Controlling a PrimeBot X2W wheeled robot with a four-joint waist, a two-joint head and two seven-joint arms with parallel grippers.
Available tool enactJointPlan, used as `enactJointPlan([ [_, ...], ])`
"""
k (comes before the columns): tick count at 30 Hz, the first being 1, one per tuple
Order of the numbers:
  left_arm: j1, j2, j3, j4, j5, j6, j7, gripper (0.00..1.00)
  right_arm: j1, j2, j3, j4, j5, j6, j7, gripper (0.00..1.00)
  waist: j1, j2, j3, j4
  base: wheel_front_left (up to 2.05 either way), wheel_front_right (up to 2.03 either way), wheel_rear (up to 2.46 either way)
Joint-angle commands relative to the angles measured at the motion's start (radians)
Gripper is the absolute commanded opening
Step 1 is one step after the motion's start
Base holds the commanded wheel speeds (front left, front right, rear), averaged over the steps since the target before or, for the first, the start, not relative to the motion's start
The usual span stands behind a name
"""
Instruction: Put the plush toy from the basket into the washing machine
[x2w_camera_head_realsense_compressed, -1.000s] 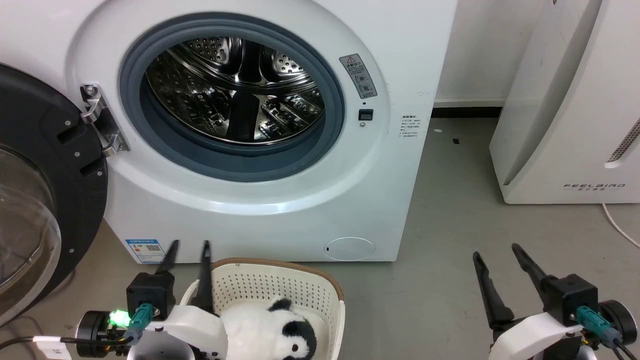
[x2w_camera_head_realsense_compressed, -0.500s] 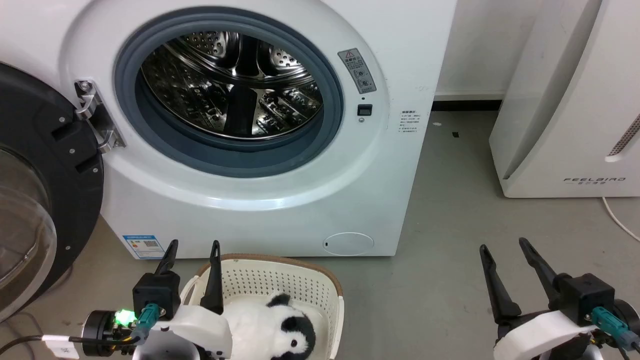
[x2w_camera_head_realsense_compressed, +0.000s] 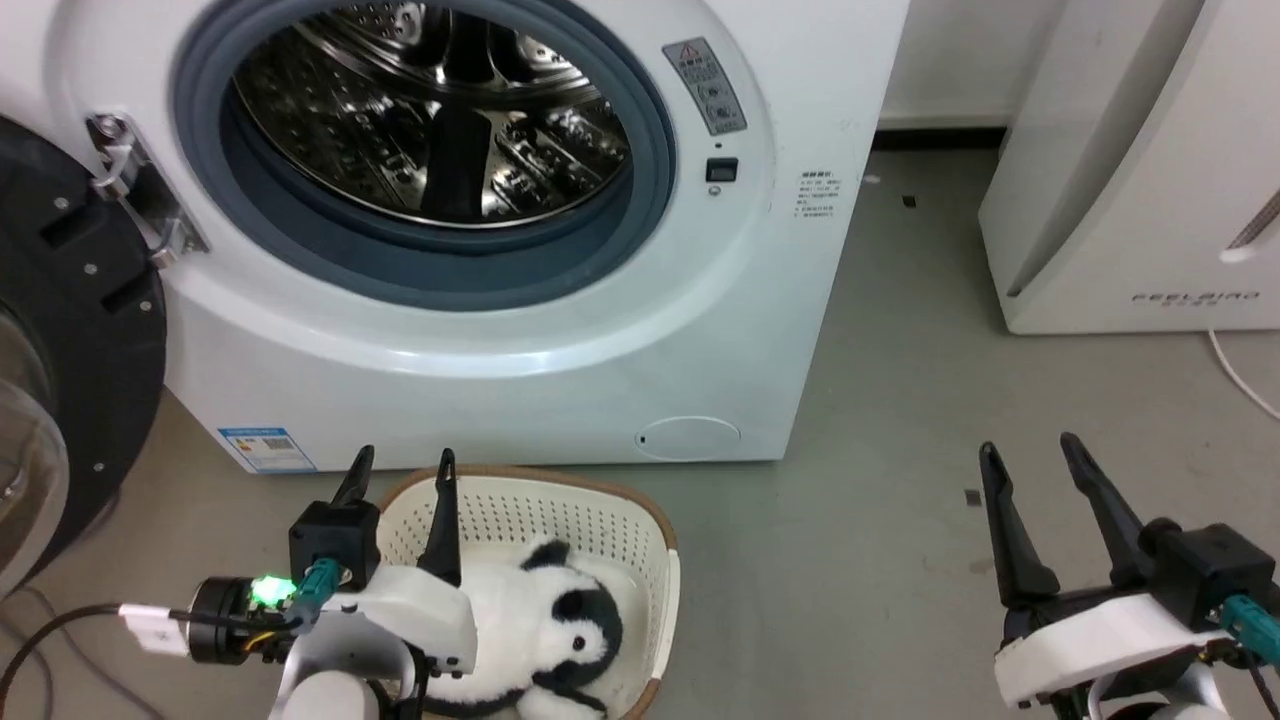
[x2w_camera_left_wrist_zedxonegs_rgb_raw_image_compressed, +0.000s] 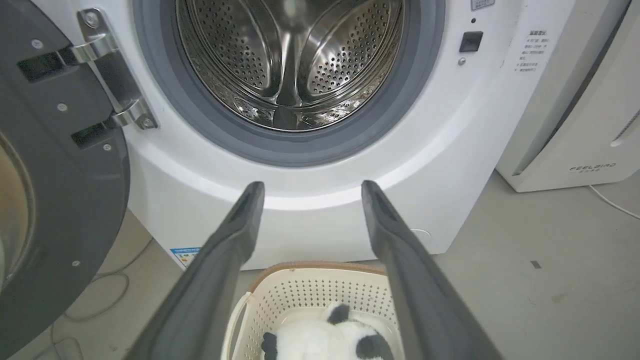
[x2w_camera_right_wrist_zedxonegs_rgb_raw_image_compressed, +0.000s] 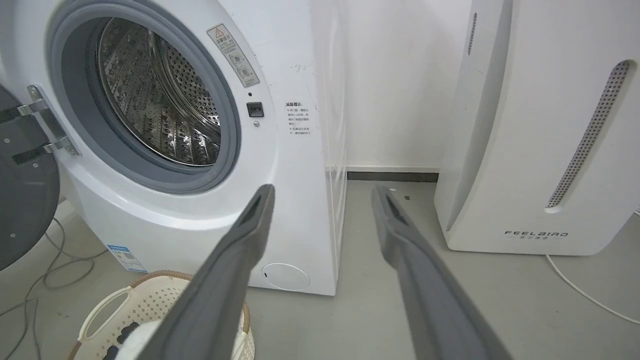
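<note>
The black-and-white plush toy lies in the cream basket on the floor, right in front of the washing machine. The washer's door hangs swung open at the left, and the steel drum is bare. My left gripper is open above the basket's left end, its fingers pointing toward the washer with nothing between them. The toy and basket sit below those fingers in the left wrist view. My right gripper is open over the floor at the right.
A white FEELBIRD appliance stands right of the washer, with a strip of grey floor between them. A white cord runs on the floor beside it. Dark cables lie on the floor under the open door.
The head camera has tilted down, so the washer sits higher in view and more of the basket and toy shows. Both grippers stay open.
</note>
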Motion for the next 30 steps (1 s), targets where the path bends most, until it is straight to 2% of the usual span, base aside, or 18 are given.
enactJointPlan([
  [1,-0.028,0.006,-0.005,0.028,-0.007,-0.003,-0.01,1.0,-0.019,0.0,0.001,-0.01,0.013,0.0,-0.01,1.0,-0.0001,0.0,0.019,-0.005,0.0,0.0,0.0],
  [13,-0.153,0.023,-0.029,0.226,-0.004,-0.009,-0.035,1.0,-0.065,0.0,0.003,-0.036,0.063,0.0,-0.035,1.0,-0.0001,0.0,0.121,-0.029,0.0,0.0,0.0],
  [19,-0.248,0.039,-0.047,0.375,-0.006,-0.021,-0.045,1.0,-0.102,0.0,0.004,-0.056,0.099,0.0,-0.052,1.0,-0.0001,0.0,0.203,-0.048,0.0,0.0,0.0],
  [30,-0.35,0.074,-0.074,0.509,-0.011,-0.034,0.01,1.0,-0.157,0.0,0.015,-0.085,0.153,0.0,-0.075,1.0,-0.0001,0.0,0.334,-0.082,0.0,0.0,0.0],
])
